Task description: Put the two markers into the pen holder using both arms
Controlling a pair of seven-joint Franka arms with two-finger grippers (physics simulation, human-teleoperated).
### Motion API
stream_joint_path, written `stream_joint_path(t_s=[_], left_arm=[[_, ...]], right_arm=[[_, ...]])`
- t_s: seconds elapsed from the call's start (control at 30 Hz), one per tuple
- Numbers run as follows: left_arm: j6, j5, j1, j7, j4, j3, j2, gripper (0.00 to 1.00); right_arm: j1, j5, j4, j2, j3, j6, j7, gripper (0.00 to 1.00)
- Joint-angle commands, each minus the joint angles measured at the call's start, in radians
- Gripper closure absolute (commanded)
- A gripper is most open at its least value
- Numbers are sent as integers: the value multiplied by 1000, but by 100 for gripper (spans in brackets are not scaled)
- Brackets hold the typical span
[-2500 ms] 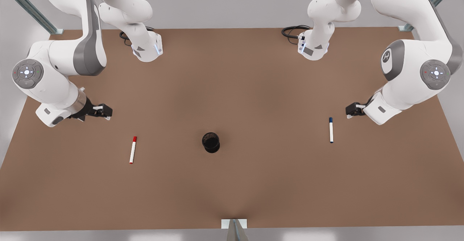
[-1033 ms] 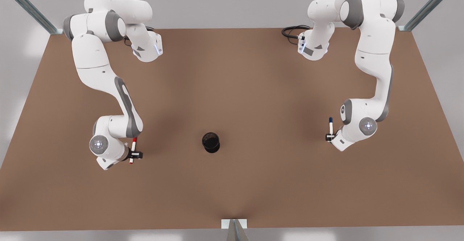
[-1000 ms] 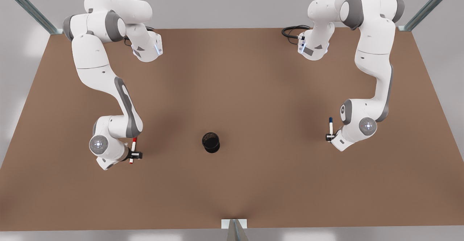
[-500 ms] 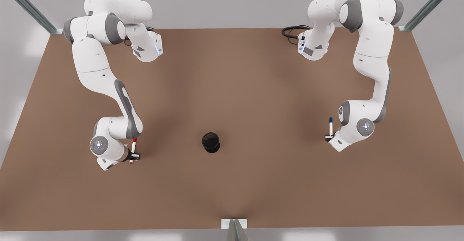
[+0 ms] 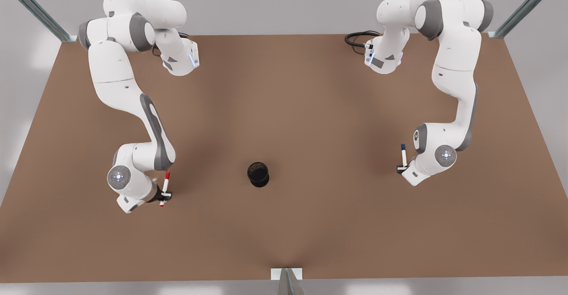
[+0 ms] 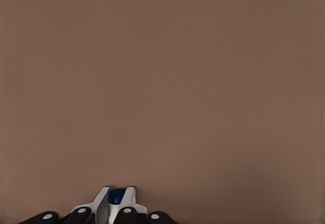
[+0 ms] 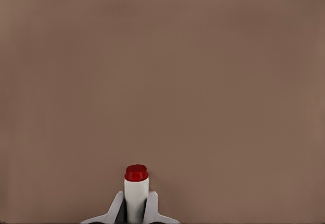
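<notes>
The red-capped marker (image 5: 166,183) is on the front view's left, with my right gripper (image 5: 163,194) shut on its lower barrel. In the right wrist view the red marker (image 7: 136,187) stands out between the white fingertips (image 7: 116,210). On the front view's right, the blue-capped marker (image 5: 403,154) is held near its lower end by my left gripper (image 5: 401,168), which is shut. The left wrist view has the blue cap (image 6: 116,197) wedged between the fingertips (image 6: 101,207). The black pen holder (image 5: 258,174) stands upright mid-table between both arms, apart from them.
The brown table (image 5: 284,108) spreads wide around the cup. Two arm bases (image 5: 179,60) (image 5: 384,57) with a black cable (image 5: 357,37) sit at the far edge. A metal bracket (image 5: 287,275) sticks up at the near edge.
Both arms came down from the sides and closed on the markers. Since half a second ago the red marker has tilted and shifted slightly with its gripper; the blue marker has edged a little toward the cup.
</notes>
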Motion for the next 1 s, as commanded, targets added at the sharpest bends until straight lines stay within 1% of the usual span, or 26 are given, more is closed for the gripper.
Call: stream_joint_path(t_s=[0.0,0.03,0.1,0.17,0.23,0.27,0.3,0.33,0.37,0.4,0.47,0.57,0.6,0.63,0.67,0.7,0.73,0.77,0.83,0.87,0.9,0.93,0.97], left_arm=[[-22,-13,-1,24,5,0,-5,78],[-23,-15,-1,24,5,0,-8,79],[-45,-13,-1,25,11,0,-32,79],[-156,-13,-5,25,85,-2,-54,79],[-253,-13,-19,25,152,-3,-56,79],[-293,-13,-21,24,178,-3,-56,79],[-333,-13,-21,27,204,-5,-56,79],[-391,-13,-21,36,246,-5,-56,79],[-497,-13,-21,39,313,-6,-56,79],[-538,-13,-22,51,341,-11,-56,79],[-563,-15,-21,117,379,-11,-59,79],[-644,-22,-22,145,455,-23,-66,79],[-658,-36,-24,145,478,-34,-66,79],[-663,-38,-27,145,490,-37,-66,79],[-663,-38,-22,143,507,-62,-65,79],[-663,-45,-21,143,514,-72,-66,79],[-663,-82,-22,145,531,-72,-65,79],[-660,-90,-24,145,542,-88,-65,79],[-660,-128,-19,145,563,-115,-65,79],[-660,-134,-25,144,577,-117,-65,79],[-660,-136,-25,145,577,-131,-65,79],[-660,-146,-25,145,585,-154,-62,79],[-660,-170,-31,139,585,-186,-63,79]], right_arm=[[2,-19,82,-14,8,-155,11,79],[0,-19,135,-34,22,-211,4,79],[0,-19,142,-113,22,-225,-1,79],[-7,-18,137,-195,24,-248,-36,79],[2,-16,132,-267,25,-315,-38,79],[-1,-16,111,-307,28,-318,-38,79],[-4,-16,44,-377,30,-318,-36,79],[-12,-18,27,-406,30,-324,-45,79],[-21,-18,1,-437,30,-357,-44,79],[-21,-18,-3,-436,30,-355,-42,79],[-21,-18,-4,-436,30,-360,-41,79],[-23,-18,-85,-494,30,-369,-35,79],[-8,-18,-82,-492,30,-358,-26,79],[23,-19,-69,-472,39,-288,10,79],[84,-18,-53,-443,39,-252,89,79],[157,-35,2,-376,39,-226,186,79],[195,-65,97,-293,39,-194,206,79],[226,-65,129,-244,39,-105,226,79],[298,-90,129,-193,36,77,306,79],[319,-113,129,-179,36,139,330,79],[350,-127,128,-178,35,154,393,79],[388,-216,122,-176,33,154,526,79],[413,-246,111,-176,33,154,617,79]])
